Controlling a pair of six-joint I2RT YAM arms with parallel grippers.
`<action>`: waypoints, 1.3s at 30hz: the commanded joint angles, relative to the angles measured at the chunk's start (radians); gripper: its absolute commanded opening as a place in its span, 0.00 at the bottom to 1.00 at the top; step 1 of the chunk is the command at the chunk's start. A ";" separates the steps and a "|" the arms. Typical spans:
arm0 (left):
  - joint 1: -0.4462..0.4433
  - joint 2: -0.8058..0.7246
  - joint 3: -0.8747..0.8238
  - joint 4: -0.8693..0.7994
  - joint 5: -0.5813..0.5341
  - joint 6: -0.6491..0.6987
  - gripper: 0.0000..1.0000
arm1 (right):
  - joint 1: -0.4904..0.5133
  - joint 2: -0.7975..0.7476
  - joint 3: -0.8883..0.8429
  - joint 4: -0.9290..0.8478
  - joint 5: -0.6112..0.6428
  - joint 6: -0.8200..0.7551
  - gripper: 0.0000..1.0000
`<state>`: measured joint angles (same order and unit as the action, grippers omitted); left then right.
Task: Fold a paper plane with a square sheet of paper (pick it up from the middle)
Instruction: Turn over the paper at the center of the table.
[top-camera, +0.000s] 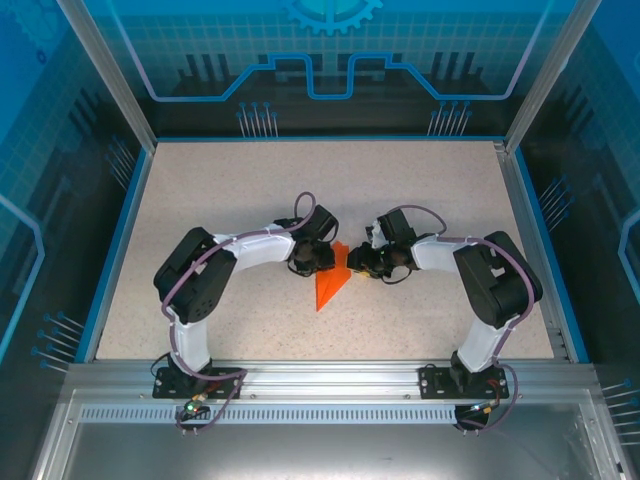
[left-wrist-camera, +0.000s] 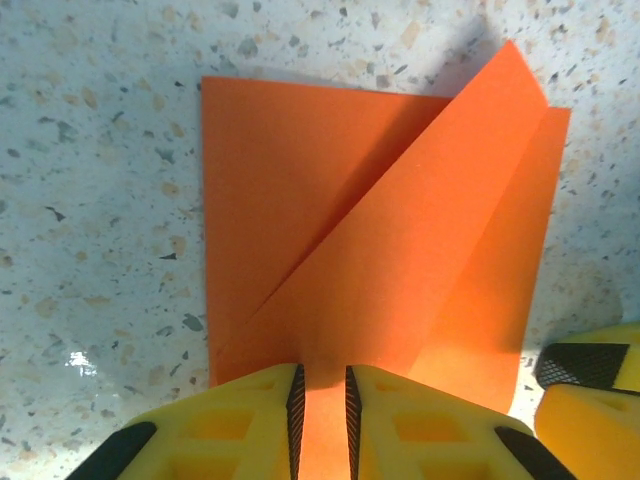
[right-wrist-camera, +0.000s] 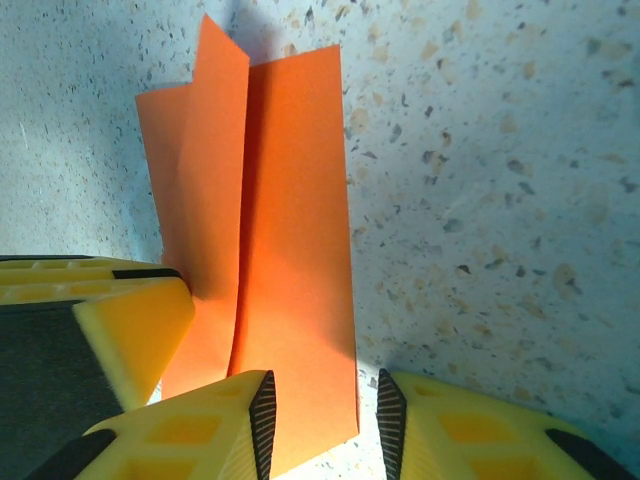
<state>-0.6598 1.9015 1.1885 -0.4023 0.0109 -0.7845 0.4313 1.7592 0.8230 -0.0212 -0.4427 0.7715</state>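
Paper (top-camera: 331, 283) between both arms, long axis twelve-to-six; left jaws slightly open over its folded flap; right jaws open astride its edge.

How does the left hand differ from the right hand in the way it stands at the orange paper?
The left hand has its jaws almost together, opening over the folded orange paper; the right hand has its jaws wider apart, astride the paper's corner and edge. The left hand sits at the diagonal flap; the right hand at the long straight panel. Both have yellow fingers with black pads.
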 joint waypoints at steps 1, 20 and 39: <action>0.008 0.021 -0.016 0.004 -0.004 0.023 0.22 | 0.015 0.002 -0.007 0.016 0.001 0.017 0.36; 0.012 -0.120 -0.126 0.148 0.078 0.071 0.31 | 0.055 -0.007 0.005 -0.011 0.052 0.038 0.36; 0.019 -0.030 -0.106 0.079 0.046 0.086 0.23 | 0.067 -0.023 -0.001 -0.035 0.091 0.057 0.37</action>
<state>-0.6525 1.8404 1.0760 -0.2935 0.0574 -0.7219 0.4839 1.7504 0.8238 -0.0139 -0.3889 0.8162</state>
